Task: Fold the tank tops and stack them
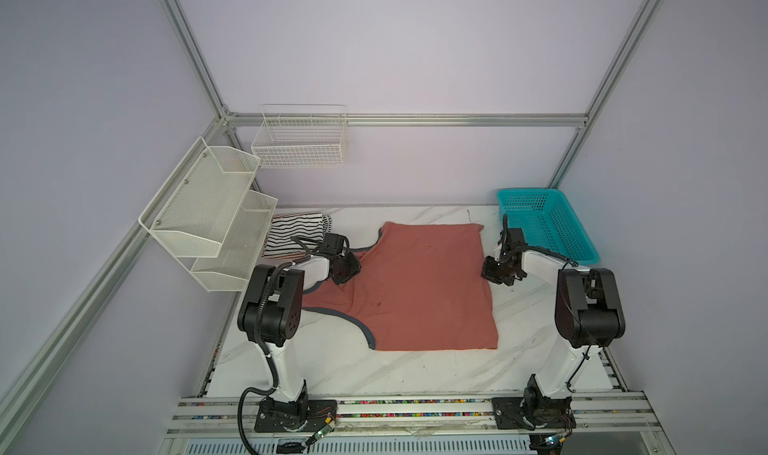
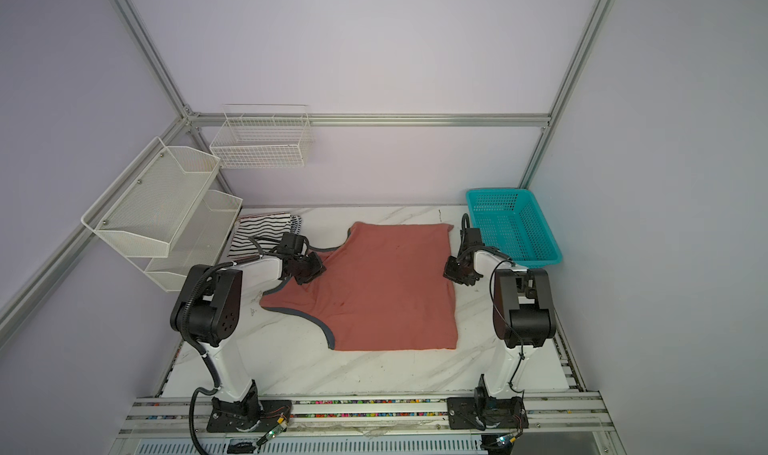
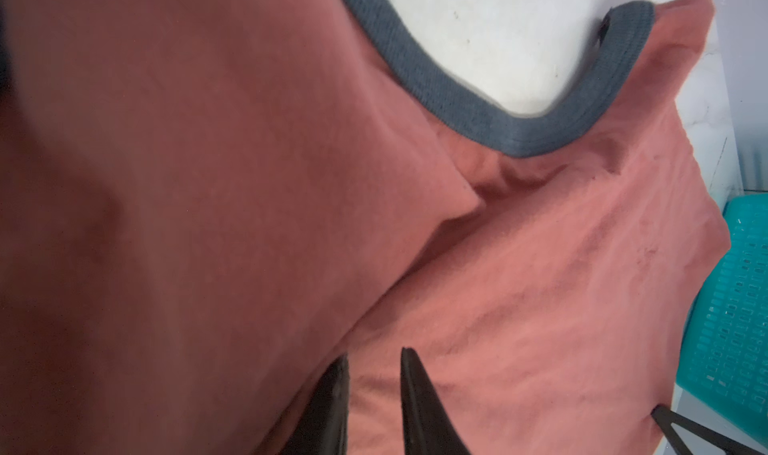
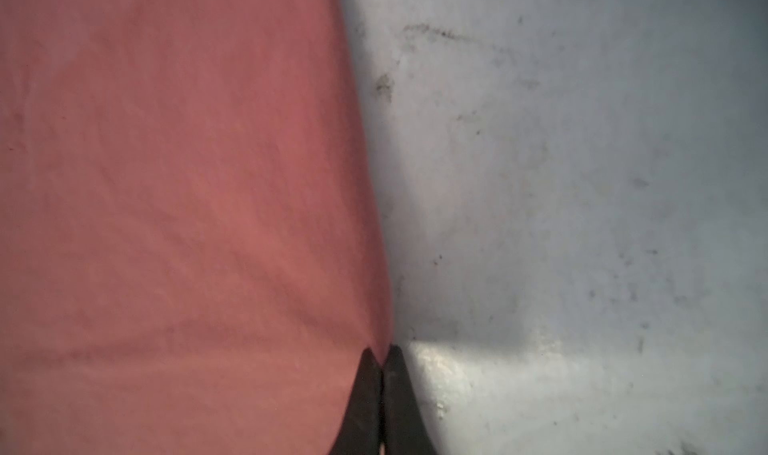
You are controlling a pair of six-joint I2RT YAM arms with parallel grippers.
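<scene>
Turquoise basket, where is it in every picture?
In a top view: turquoise basket at the far right corner of the table.
In a top view: basket, same corner.
Left wrist view: a strip at the frame's edge.
Right wrist view: not in it.
Shared landmark: the salmon-red tank top, in all four.

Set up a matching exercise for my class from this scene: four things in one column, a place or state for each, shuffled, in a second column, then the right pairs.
Things
1. salmon-red tank top
2. black-striped tank top
3. turquoise basket
4. right gripper

Places or states
A. empty, at the back right corner of the table
B. shut on a cloth edge
C. spread out mid-table
D. folded, at the back left

Pairs: 1-C, 2-D, 3-A, 4-B
</scene>
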